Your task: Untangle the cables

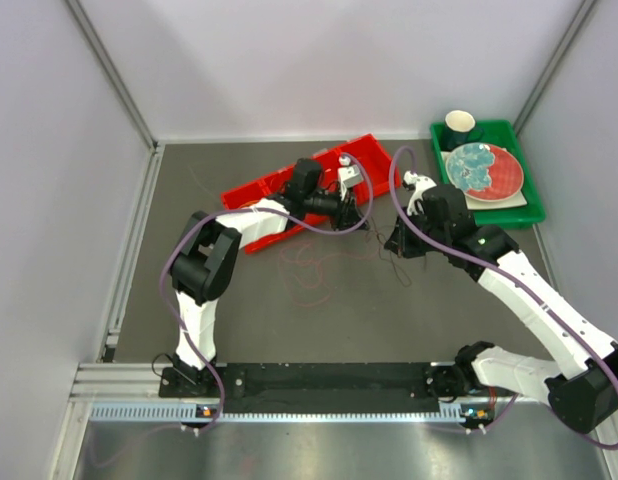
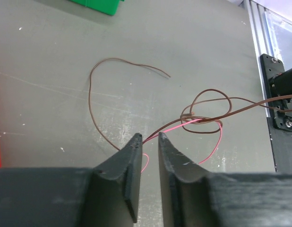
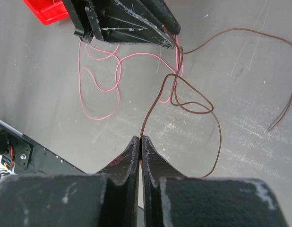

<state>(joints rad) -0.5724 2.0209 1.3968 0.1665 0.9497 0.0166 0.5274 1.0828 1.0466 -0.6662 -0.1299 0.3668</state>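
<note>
A brown cable [image 3: 213, 109] and a pink cable [image 3: 99, 81] lie tangled on the grey table, crossing in a loose knot [image 2: 202, 118]. My right gripper [image 3: 141, 138] is shut on the brown cable, which rises from its tips toward the knot. My left gripper [image 2: 150, 137] stands narrowly open, and both the brown cable and the pink cable [image 2: 218, 142] run out between its tips. From above, the left gripper [image 1: 361, 222] and the right gripper [image 1: 397, 246] face each other over the brown tangle [image 1: 309, 270]. A free brown end [image 2: 113, 60] curls away on the table.
A red tray [image 1: 251, 192] lies behind the left arm. At the back right a green tray [image 1: 534, 210] holds a plate [image 1: 484, 168] and a dark cup [image 1: 460, 125]. A black base plate [image 1: 329, 380] runs along the near edge.
</note>
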